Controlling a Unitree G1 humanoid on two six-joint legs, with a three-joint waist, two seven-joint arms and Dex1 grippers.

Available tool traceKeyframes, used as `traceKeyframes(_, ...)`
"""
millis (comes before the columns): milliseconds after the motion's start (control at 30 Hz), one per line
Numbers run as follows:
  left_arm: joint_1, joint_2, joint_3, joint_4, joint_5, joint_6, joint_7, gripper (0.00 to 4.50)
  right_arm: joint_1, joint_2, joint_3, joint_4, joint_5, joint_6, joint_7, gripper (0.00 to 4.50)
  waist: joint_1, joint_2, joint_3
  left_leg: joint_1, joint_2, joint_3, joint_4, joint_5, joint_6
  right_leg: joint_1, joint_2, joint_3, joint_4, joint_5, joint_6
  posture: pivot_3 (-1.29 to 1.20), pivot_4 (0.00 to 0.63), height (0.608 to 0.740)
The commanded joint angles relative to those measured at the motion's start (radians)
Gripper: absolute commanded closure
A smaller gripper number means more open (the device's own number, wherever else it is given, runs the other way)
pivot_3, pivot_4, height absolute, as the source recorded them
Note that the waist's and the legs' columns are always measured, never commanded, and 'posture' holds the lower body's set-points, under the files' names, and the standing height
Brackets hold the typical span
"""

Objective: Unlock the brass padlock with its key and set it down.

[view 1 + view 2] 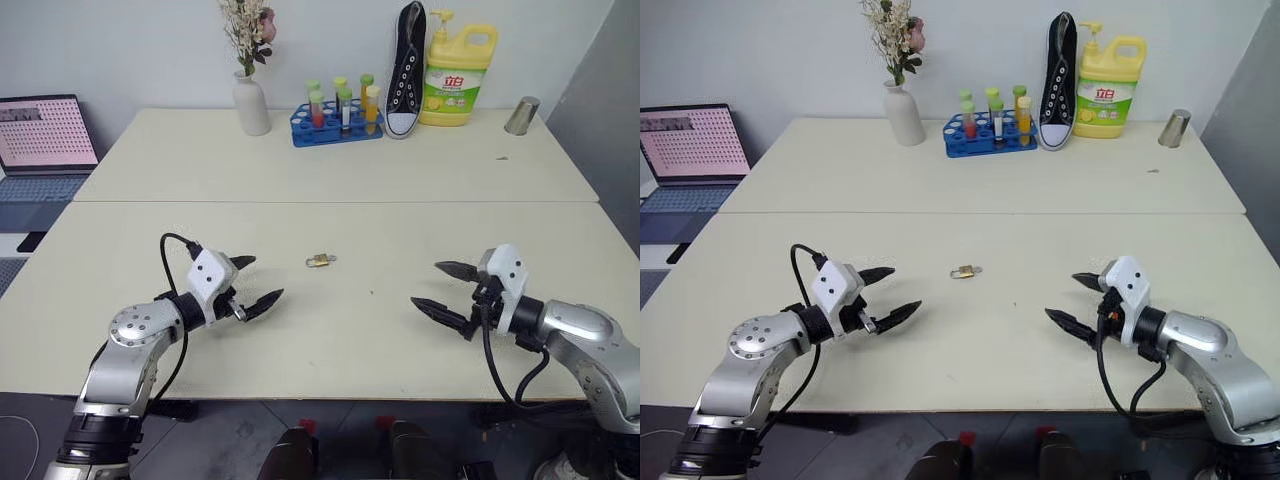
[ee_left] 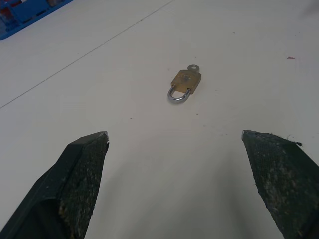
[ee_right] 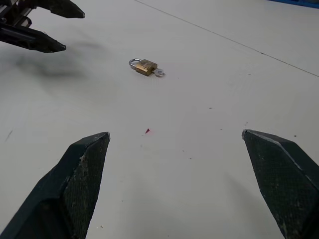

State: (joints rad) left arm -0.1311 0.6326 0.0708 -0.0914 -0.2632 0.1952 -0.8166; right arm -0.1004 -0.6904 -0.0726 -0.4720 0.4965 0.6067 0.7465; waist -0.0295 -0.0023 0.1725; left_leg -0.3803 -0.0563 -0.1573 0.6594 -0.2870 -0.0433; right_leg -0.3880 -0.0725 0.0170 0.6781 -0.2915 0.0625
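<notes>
Both grippers, left point(image 1: 256, 283) and right point(image 1: 444, 290), hang with fingers spread wide either side of the padlock point(image 1: 319, 261), key point(image 2: 193, 68) seated, nothing grasped yet, ready to close in.

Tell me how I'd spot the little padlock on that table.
Look at the near cream table, in the bare stretch midway between the robot's two open black grippers. The padlock lies flat there, alone. It is a tiny brass-yellow block with a thin silver loop, and a small silver key at its other end.
</notes>
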Motion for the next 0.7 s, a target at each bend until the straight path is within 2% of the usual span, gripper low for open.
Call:
traceKeyframes(33,0.002,-0.004,0.005,-0.05,-0.013,0.008,0.007,0.0,-0.028,-0.007,0.016,-0.011,-0.004,-0.026,0.026,0.04,0.0,0.0,0.0,0.0,0.0,0.0,0.0,0.0,0.0,0.0,0.0,0.0,0.0,0.0,0.0,0.0,0.15,0.74)
traceKeyframes(200,-0.01,-0.011,-0.004,-0.076,0.007,0.056,0.044,0.0,-0.025,0.003,0.04,0.014,-0.025,-0.055,0.03,0.04,0.001,0.0,0.0,0.0,0.0,0.0,0.0,0.0,0.0,0.0,0.0,0.0,0.0,0.0,0.0,0.0,0.15,0.74)
traceKeyframes(333,-0.029,-0.017,-0.007,-0.048,0.008,0.024,0.037,0.0,-0.017,0.011,0.058,0.018,-0.049,-0.076,0.02,0.04,0.001,0.0,0.0,0.0,0.0,0.0,0.0,0.0,0.0,0.0,0.0,0.0,0.0,0.0,0.0,0.0,0.15,0.74)
traceKeyframes(433,-0.113,-0.044,-0.003,0.034,-0.047,0.014,-0.018,0.0,-0.025,0.043,0.063,-0.026,-0.012,0.005,-0.029,0.04,0.002,0.0,0.0,0.0,0.0,0.0,0.0,0.0,0.0,0.0,0.0,0.0,0.0,0.0,0.0,0.0,0.15,0.74)
traceKeyframes(700,-0.298,-0.079,-0.077,0.284,-0.017,-0.041,-0.146,0.0,-0.091,0.071,0.099,-0.092,0.026,0.153,-0.085,0.04,-0.002,-0.001,0.0,0.0,-0.002,0.0,0.0,0.0,-0.001,0.0,0.0,-0.001,0.0,0.0,0.0,0.0,0.15,0.74)
